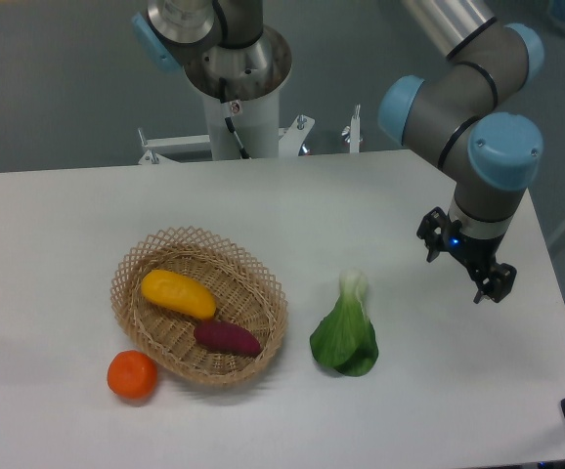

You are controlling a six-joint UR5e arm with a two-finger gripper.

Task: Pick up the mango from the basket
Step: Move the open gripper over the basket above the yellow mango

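The mango (177,293) is a smooth yellow-orange oval lying in the left half of the tan wicker basket (267,281), which stands on the white table left of centre. My gripper (456,277) hangs over the right side of the table, far to the right of the basket. It is open, with nothing between its black fingers.
A dark purple sweet potato (227,338) lies in the basket next to the mango. A round orange fruit (132,375) sits on the table against the basket's front left rim. A green bok choy (345,332) lies between basket and gripper. The arm's base (234,98) stands behind the table.
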